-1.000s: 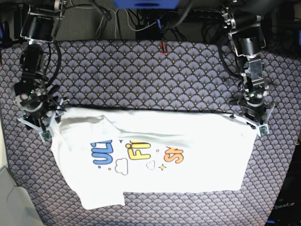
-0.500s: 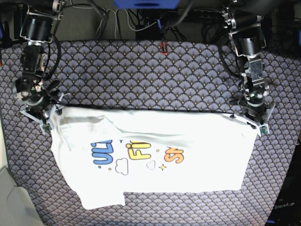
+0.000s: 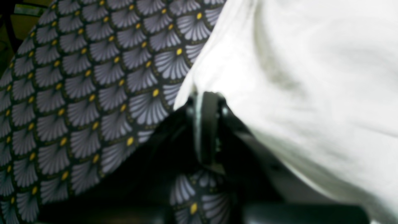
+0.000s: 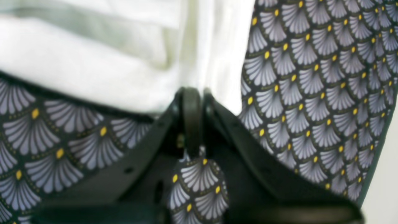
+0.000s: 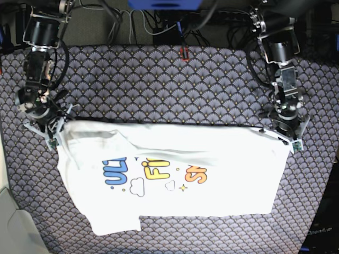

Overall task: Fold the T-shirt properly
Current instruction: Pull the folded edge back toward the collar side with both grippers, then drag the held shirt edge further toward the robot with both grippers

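Pinching the T-shirt (image 5: pixel 175 174) top edge (both corners): left pincer (image 5: pixel 284 131), right pincer (image 5: pixel 49 128).

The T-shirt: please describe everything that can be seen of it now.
The T-shirt is white soft cloth, lying mostly flat and wrinkled on the patterned tablecloth, print side up: blue, yellow and orange letters with clouds and stars. Its far edge is stretched straight between the left gripper and right gripper, each shut on a corner. One flap sticks out at the near left.

- Base view looks straight down from high above the whole grey fan-patterned tablecloth (image 5: pixel 175 84).
- Both wrist views sit very close, blurred, each sharing a corner of the white printed cotton T-shirt (image 5: pixel 212 159) with it.
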Controlling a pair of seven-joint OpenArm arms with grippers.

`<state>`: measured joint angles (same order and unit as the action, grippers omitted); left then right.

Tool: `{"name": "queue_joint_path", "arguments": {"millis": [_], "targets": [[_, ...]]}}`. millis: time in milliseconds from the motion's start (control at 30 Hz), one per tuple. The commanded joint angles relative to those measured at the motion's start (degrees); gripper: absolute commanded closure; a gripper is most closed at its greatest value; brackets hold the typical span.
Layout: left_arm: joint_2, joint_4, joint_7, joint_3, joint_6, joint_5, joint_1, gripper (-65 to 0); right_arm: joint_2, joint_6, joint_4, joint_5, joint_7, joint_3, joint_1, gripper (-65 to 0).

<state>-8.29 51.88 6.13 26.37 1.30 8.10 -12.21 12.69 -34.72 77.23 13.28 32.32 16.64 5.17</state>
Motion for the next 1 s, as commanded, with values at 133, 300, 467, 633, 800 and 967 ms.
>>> {"name": "queue_joint_path", "arguments": {"millis": [133,300,467,633,800,967], "targets": [[-0.8,1.0,0.0,0.0,-1.0,0.4,-0.3,-0.3,2.1,0.0,1.3,-0.3,-0.9,0.5,0.6,0.0],[-0.9,1.1,0.1,0.0,-1.0,0.4,0.5,-0.3,2.7,0.0,2.4,-0.3,-1.1,0.5,-1.1,0.0],[-0.5,5.7,0.2,0.0,-1.0,0.2,4.4,-0.3,3.3,0.0,8.0,-0.4,-1.2,0.5,-5.1,0.0],[1.7,11.8,0.3,0.0,-1.0,0.4,9.0,-0.3,4.0,-0.1,11.3,-0.4,-1.2,0.5,-8.1,0.0],[2.8,15.2,0.3,0.0,-1.0,0.4,13.3,-0.3,4.9,-5.3,13.5,-3.1,-0.8,2.7,-11.6,0.0],[3.3,18.2,0.3,0.0,-1.0,0.2,16.9,-0.3,4.5,-5.3,13.0,-3.8,-0.8,8.7,-13.2,0.0]]}}
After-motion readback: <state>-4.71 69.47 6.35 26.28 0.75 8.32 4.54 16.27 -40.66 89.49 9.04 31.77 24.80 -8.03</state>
